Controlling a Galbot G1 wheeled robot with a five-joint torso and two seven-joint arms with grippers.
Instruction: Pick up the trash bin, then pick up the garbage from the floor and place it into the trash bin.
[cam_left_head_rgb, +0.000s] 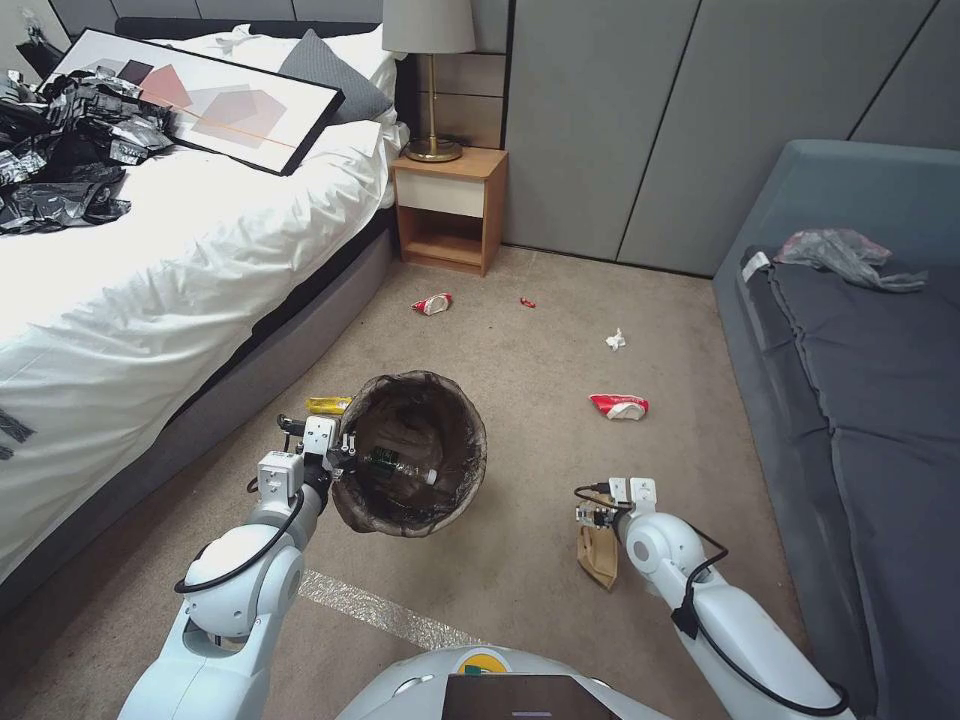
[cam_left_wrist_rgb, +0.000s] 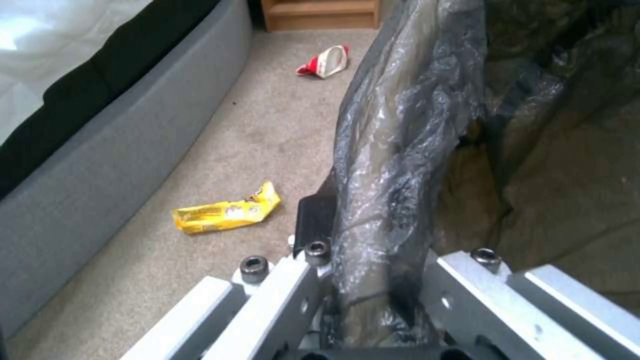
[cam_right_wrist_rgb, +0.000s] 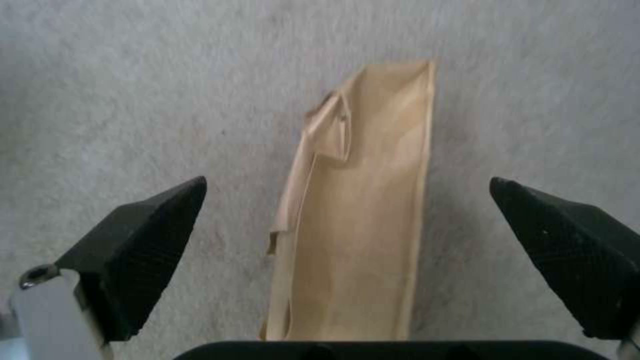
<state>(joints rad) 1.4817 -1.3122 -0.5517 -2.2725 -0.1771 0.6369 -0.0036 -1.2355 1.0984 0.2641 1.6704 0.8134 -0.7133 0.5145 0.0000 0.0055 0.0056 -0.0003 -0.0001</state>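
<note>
— So, what is hidden or hard to make out?

— Quite a bit. The left gripper (cam_left_head_rgb: 345, 455) sits at the lower left of the head view, clenched on the rim of the trash bin (cam_left_head_rgb: 455, 480); its fingers are mostly buried under the crinkled dark liner, which in the left wrist view swallows the rim between the metal jaws. The white bucket wall hardly shows. Inside lies one green bottle (cam_left_head_rgb: 400, 465), half lost in shadow. The paper bag (cam_left_head_rgb: 598, 553) at lower centre-right is partly covered by the right gripper (cam_right_wrist_rgb: 347, 225), and its near end is cut off by the gripper body in the right wrist view.

— And that gripper's jaws?

— Released, spread wide, one black wedge-shaped pad on each side of the bag, not touching it. The bag is flat, tan, long and creased, lying on the short beige carpet (cam_left_head_rgb: 540, 300).

— How much litter do you count on the floor?

— Two crushed red-and-white cups: one (cam_left_head_rgb: 433, 303) near the wooden nightstand (cam_left_head_rgb: 450, 208), one (cam_left_head_rgb: 619, 405) right of centre. One white tissue wad (cam_left_head_rgb: 615, 340), one tiny red scrap (cam_left_head_rgb: 527, 302) too small to identify, and one glossy yellow wrapper (cam_left_wrist_rgb: 227, 214) just beside the bin, toward the bed (cam_left_head_rgb: 150, 280).
</note>
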